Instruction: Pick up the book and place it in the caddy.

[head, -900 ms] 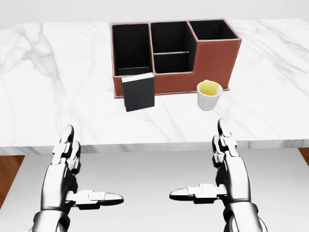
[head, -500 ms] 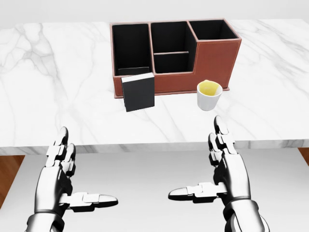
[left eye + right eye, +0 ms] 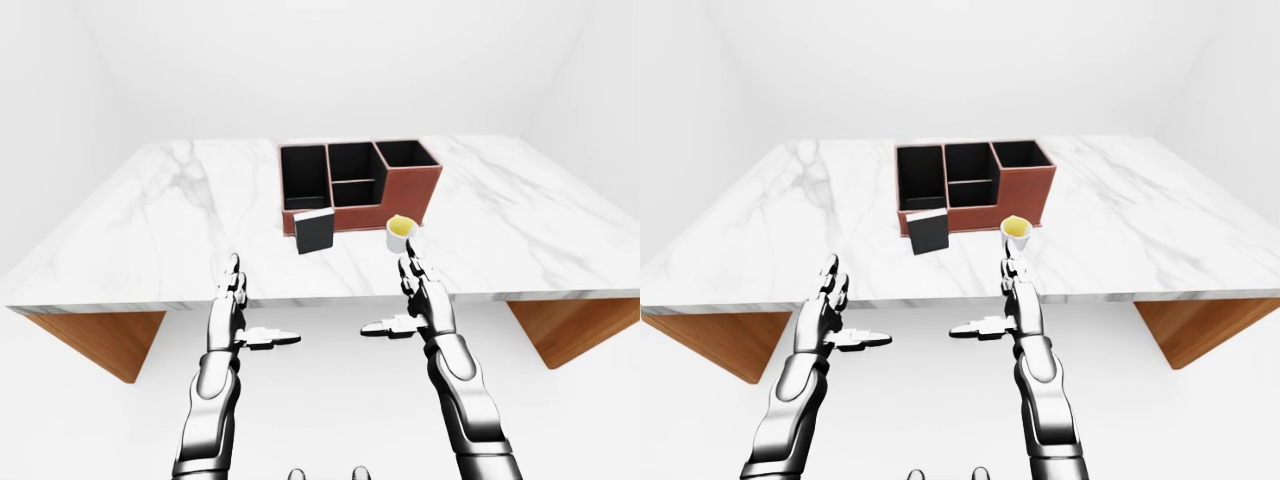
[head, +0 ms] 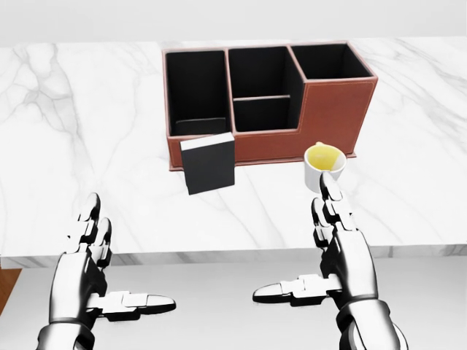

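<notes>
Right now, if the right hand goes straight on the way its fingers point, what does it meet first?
Most likely the cup: the right hand points up the head view, fingertips just below it. Depth is unclear; the hand may be short of the table edge.

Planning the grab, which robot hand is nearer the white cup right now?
Right. The right robot hand sits just below the white cup in the head view, fingertips nearly reaching it. The left robot hand is far off at lower left, beyond the black book.
</notes>
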Motion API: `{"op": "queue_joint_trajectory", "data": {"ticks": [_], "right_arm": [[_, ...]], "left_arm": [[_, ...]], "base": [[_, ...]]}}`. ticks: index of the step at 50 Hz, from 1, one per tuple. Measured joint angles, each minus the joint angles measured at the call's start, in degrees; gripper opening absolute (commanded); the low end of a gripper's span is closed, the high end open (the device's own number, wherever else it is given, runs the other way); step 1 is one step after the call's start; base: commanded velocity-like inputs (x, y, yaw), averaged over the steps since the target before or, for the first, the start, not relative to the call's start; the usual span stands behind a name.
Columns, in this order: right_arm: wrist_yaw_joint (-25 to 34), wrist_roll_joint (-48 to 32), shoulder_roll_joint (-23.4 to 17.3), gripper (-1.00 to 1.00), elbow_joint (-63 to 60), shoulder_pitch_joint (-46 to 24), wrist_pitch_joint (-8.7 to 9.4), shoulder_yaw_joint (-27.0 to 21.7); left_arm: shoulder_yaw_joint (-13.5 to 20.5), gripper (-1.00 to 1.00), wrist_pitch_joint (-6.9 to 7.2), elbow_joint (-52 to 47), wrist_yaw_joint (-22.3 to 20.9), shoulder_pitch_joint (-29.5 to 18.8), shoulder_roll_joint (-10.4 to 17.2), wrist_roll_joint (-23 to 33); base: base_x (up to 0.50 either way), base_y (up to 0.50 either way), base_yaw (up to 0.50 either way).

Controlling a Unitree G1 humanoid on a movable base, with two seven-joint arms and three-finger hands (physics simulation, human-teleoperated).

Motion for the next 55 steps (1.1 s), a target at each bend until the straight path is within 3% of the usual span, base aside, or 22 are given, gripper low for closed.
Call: {"op": "queue_joint_trajectory", "data": {"ticks": [45,55], "right_arm": [[0.14,-0.77,-0.01,1.0,0.31,-0.34,0.0,0.21],[-0.08,-0.7,0.12,1.0,0.38,-0.46,0.0,0.23]], "left_arm": [[0.48,1.0,0.21,0.03,0.17,-0.22,0.21,0.06],[0.51,1.0,0.47,-0.23,0.21,-0.19,0.2,0.07]], "base": [[0.4,0.0,0.0],[0.07,0.0,0.0]]}}
